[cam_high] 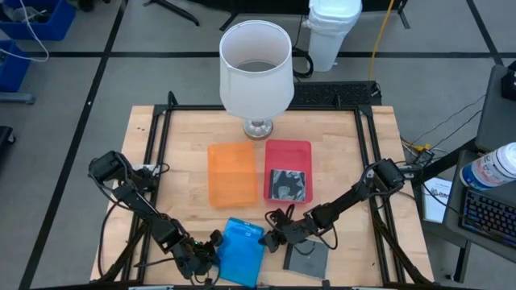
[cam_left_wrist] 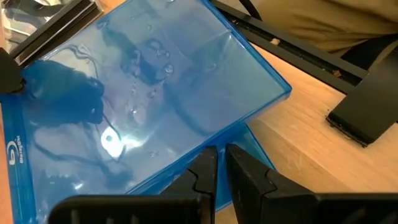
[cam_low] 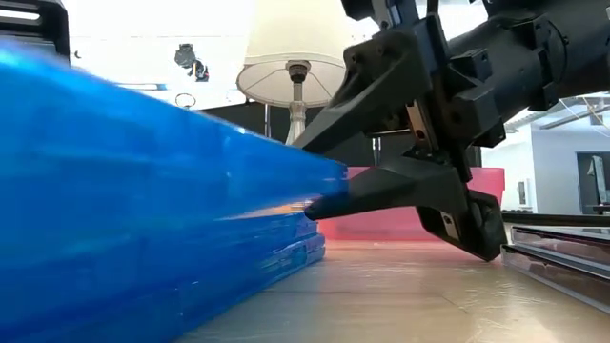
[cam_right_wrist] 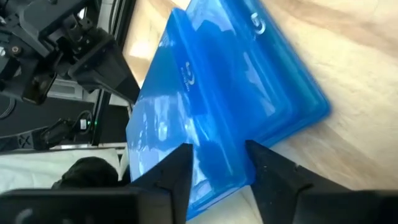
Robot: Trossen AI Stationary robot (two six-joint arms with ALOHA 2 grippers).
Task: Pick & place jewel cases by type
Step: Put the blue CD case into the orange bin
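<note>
The top blue jewel case (cam_high: 240, 252) is about to be pinched at its edge by the right gripper (cam_high: 272, 238), fingers closing above and below it, over the blue cases stacked beneath at the table's (cam_high: 185, 165) front edge. At the opposite edge, the left gripper (cam_high: 211, 251) is held nearly closed, pinching the case. A dark grey case (cam_high: 306, 258) lies beside the stack, another (cam_high: 288, 184) in the red tray (cam_high: 288, 154).

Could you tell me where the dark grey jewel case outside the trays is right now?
In the high view, the dark grey jewel case lies flat near the table's front edge, right of the blue cases, under the right gripper.
</note>
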